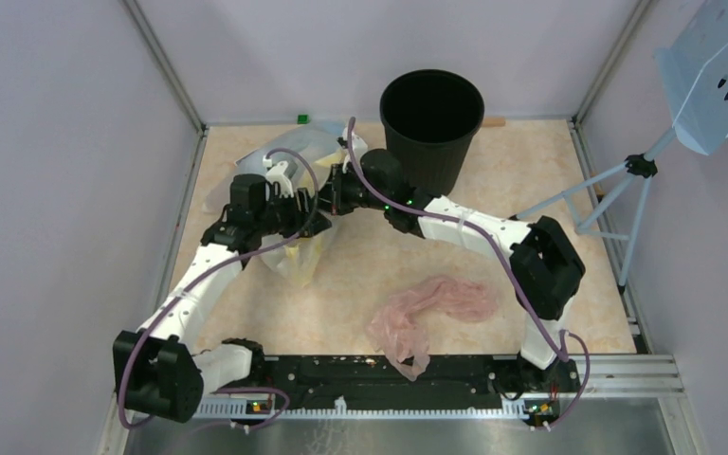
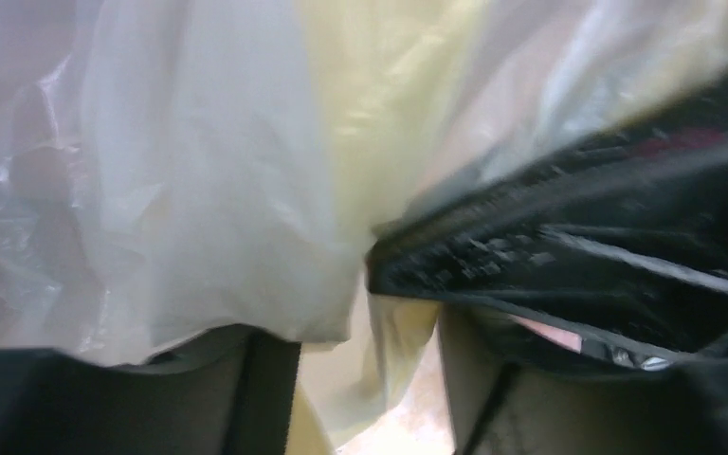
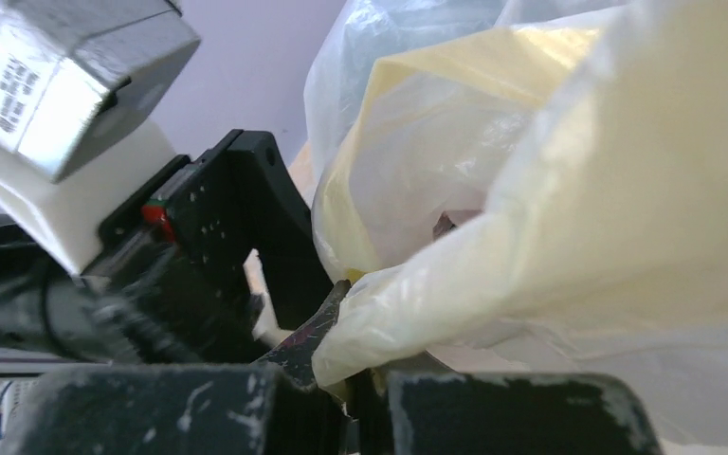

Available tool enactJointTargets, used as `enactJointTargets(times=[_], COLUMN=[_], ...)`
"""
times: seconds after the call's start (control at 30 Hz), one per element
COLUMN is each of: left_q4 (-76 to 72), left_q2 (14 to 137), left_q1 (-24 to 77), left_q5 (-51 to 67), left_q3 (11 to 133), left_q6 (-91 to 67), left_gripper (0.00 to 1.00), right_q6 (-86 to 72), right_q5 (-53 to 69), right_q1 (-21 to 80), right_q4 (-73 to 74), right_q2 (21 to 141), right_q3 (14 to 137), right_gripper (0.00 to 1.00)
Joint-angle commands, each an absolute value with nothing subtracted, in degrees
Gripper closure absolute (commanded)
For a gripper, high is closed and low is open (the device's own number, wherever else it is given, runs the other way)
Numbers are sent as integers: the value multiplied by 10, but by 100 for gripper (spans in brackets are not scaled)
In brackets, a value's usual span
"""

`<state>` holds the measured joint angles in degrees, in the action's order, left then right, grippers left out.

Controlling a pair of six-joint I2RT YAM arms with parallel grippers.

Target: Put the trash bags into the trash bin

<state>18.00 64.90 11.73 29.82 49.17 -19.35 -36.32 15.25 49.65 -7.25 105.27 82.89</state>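
Bin [image 1: 431,114] count one, pink bag [image 1: 433,305] one, pale bundle [image 1: 305,258] one.

Two robot arms — a left arm [image 1: 199,275] and a right arm [image 1: 479,227]; one round black trash bin [image 1: 431,118]; one crumpled pink trash bag [image 1: 431,308] lying on the bench [image 1: 531,161]; one bundle of pale yellow and clear film [image 1: 308,142] — whether it holds one bag or several cannot be told; one small green object [image 1: 301,118]; one pale blue perforated panel on a tripod [image 1: 716,71].
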Motion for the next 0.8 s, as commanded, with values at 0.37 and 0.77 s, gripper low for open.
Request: enactJointTargets(times=[0.37,0.77], left_q4=[143,61], left_q2=[789,981], left_q1=[118,-62], left_q5=[115,82], left_q3=[554,692], left_q6=[-231,-317], left_gripper=[100,100], right_q6=[-347,-280], right_q5=[52,-26], right_q1=[483,483], right_q4=[-102,35], right_q2=[902,759], right_q3=[699,593], right_gripper=[54,40])
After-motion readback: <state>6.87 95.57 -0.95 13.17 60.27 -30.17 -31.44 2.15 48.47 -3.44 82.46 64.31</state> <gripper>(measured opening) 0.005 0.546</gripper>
